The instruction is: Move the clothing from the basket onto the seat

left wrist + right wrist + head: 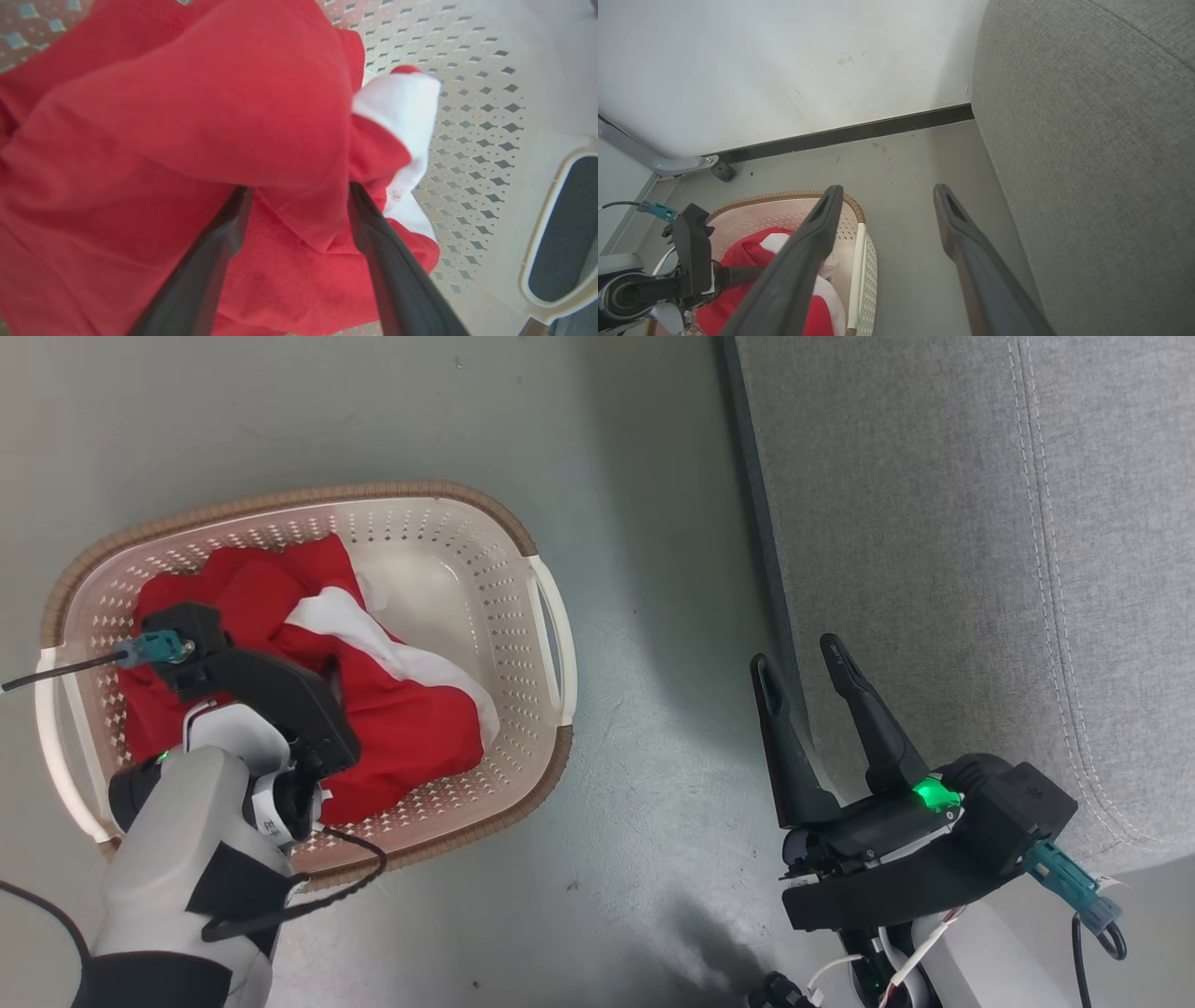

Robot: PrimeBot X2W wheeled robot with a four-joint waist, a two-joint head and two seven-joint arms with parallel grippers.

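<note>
The large grey woven-fabric sofa seat with its stitched seam lies to the right of the basket, with a strip of bare grey floor between them. The oval cream-white perforated plastic basket with a brown rim stands on that floor, its long axis running left to right before us and one side handle facing the seat.

The bright red clothing, crossed by a broad white stripe, is all inside the basket. It is heaped toward the left and near side, leaving the far right part of the basket's bottom bare.

Our left fingers reach down into the basket and stand wide apart, clamped on nothing. In the left wrist view a thick red fold sits between them and their tips are tucked under the cloth. The clothing therefore lies directly ahead of and between these fingers, so we judge that closing them here would pinch that fold.

Our right fingers are also spread and empty. They hang outside the basket on its right, just beside the seat's edge and well apart from the clothing. The left arm is clearly the nearer one.
</note>
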